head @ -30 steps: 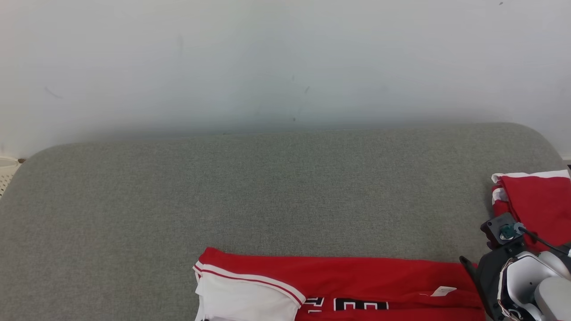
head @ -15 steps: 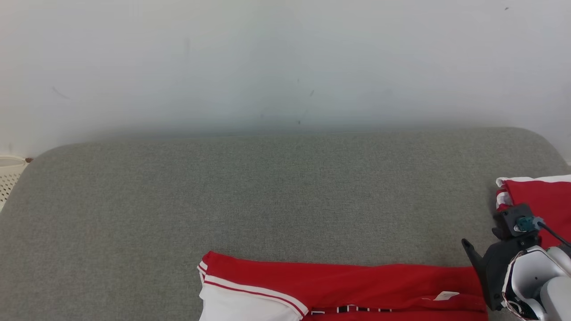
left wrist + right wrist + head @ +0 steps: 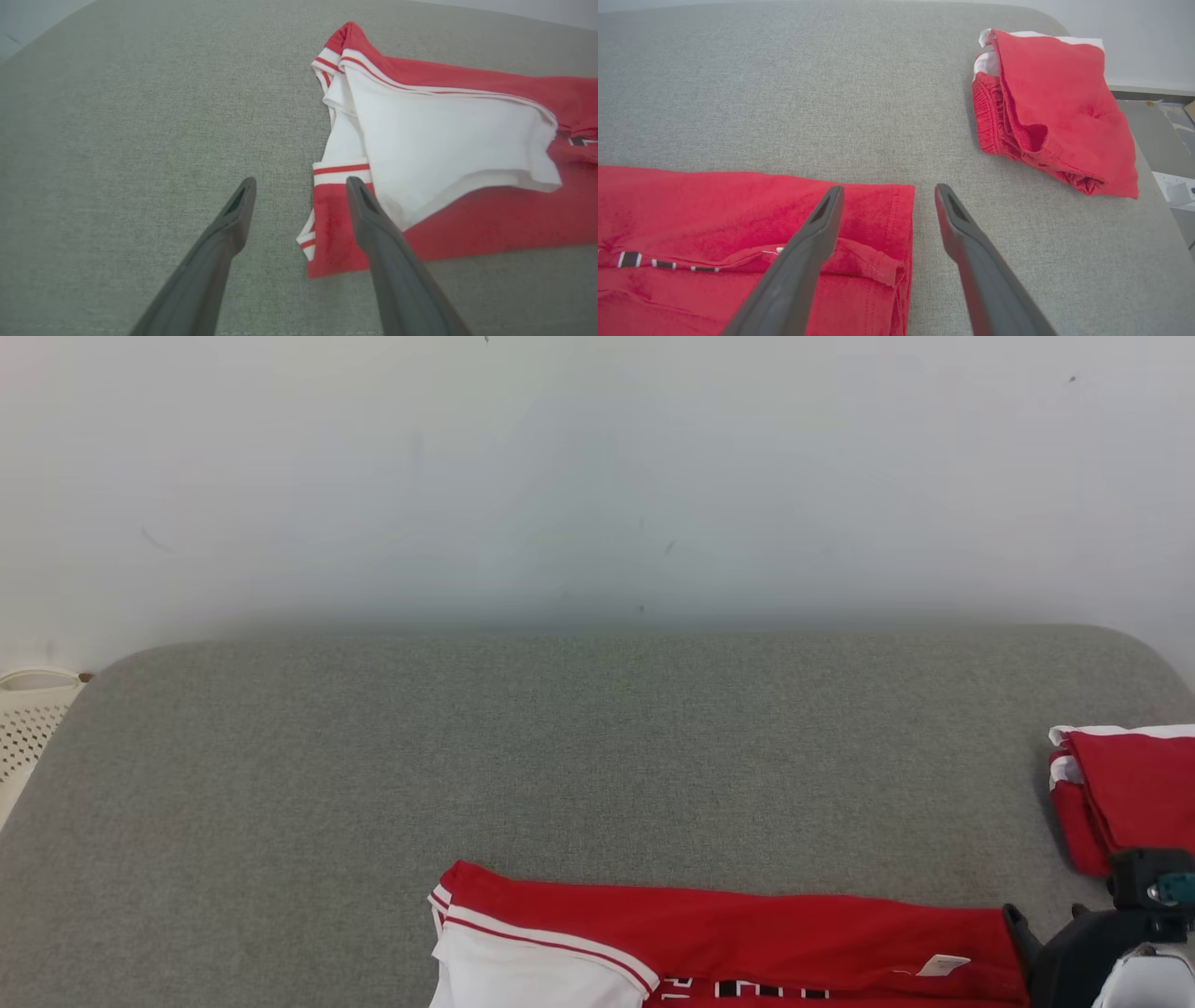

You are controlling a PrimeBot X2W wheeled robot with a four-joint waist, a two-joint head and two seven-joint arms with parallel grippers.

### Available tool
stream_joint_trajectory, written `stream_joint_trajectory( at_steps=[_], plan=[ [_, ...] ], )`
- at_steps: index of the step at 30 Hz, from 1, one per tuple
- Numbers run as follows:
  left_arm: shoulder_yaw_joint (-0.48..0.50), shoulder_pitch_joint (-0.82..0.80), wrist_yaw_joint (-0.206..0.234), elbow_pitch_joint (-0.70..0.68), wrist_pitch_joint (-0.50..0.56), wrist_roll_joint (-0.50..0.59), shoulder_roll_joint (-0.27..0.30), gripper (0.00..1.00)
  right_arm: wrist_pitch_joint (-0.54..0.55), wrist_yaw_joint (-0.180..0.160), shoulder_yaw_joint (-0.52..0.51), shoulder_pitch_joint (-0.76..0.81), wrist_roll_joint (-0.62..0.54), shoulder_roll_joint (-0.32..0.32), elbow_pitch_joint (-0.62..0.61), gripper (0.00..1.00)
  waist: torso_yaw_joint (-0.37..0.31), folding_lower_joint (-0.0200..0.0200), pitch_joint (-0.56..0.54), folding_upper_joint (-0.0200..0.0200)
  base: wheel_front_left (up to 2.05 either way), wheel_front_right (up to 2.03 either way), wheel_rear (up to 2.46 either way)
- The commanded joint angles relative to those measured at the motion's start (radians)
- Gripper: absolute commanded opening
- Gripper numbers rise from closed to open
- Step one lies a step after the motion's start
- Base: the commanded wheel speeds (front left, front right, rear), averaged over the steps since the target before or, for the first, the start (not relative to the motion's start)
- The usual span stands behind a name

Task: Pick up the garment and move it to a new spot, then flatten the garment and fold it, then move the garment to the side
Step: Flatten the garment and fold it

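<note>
Cushion (image 3: 597, 756), grey and broad, carries everything. Along its near side lies the red-and-white garment (image 3: 747, 933), laid crosswise, black lettering partly showing. A smaller folded red bundle (image 3: 1130, 793) sits well apart at the right. The left gripper (image 3: 300, 181) hangs open over the garment's white-sleeved end, the right gripper (image 3: 886, 187) open over its hemmed end; neither holds anything.

- Bright, even, diffuse light throughout, with no glare.
- Soft, faint shadows lie beside the folded red pile (image 3: 1055, 107) and along the garment (image 3: 444, 140) hem.
- The wall (image 3: 597, 476) looks hazy, possibly out of focus.
- Both wrist views bow at their edges.
</note>
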Motion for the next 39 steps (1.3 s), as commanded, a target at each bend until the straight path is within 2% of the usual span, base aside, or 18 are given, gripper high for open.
stream_joint_trajectory(
  at_steps=[1, 5, 8, 12, 16, 26, 38, 39],
  plan=[
    [0.015, 0.009, 0.013, -0.013, -0.012, 0.014, 0.016, 1.00, 0.008, -0.002, -0.034, 0.025, -0.021, 0.033, -0.015, 1.00, 0.004, 0.0000, -0.004, 0.0000, 0.00, 0.00, 0.00],
    [0.067, 0.018, 0.058, -0.067, -0.037, 0.061, 0.064, 1.00, 0.018, -0.002, -0.136, 0.059, -0.076, 0.125, -0.038, 1.00, 0.011, 0.0000, -0.007, 0.0000, 0.00, 0.00, 0.00],
    [0.107, 0.010, 0.071, -0.140, -0.046, 0.113, 0.086, 1.00, 0.028, -0.002, -0.184, 0.070, -0.104, 0.163, -0.023, 1.00, 0.018, 0.0000, -0.007, 0.0000, 0.00, 0.00, 0.00],
    [0.163, -0.002, 0.055, -0.253, -0.046, 0.178, 0.084, 1.00, 0.042, -0.003, -0.222, 0.056, -0.124, 0.187, 0.010, 1.00, 0.025, 0.0000, -0.002, 0.0000, 0.00, 0.00, 0.00],
    [0.198, 0.002, 0.018, -0.316, -0.046, 0.198, 0.064, 1.00, 0.056, -0.003, -0.241, 0.038, -0.123, 0.199, 0.050, 1.00, 0.027, 0.0000, 0.008, 0.0000, 0.00, 0.00, 0.00],
    [0.194, -0.007, -0.037, -0.305, -0.043, 0.194, 0.051, 1.00, 0.029, -0.003, -0.241, -0.002, -0.144, 0.205, 0.169, 1.00, 0.020, 0.0000, 0.041, 0.0000, 0.00, 0.00, 0.00],
    [0.183, 0.008, -0.050, -0.305, -0.036, 0.199, 0.063, 1.00, -0.016, -0.002, -0.233, -0.059, -0.128, 0.207, 0.292, 1.00, 0.033, 0.0000, 0.067, 0.0000, 0.00, 0.00, 0.00],
    [0.180, 0.009, -0.051, -0.310, -0.036, 0.204, 0.061, 1.00, -0.021, -0.002, -0.236, -0.065, -0.126, 0.208, 0.312, 0.37, 0.036, 0.0000, 0.067, 0.0000, 0.00, 0.00, 0.00]
  ],
)
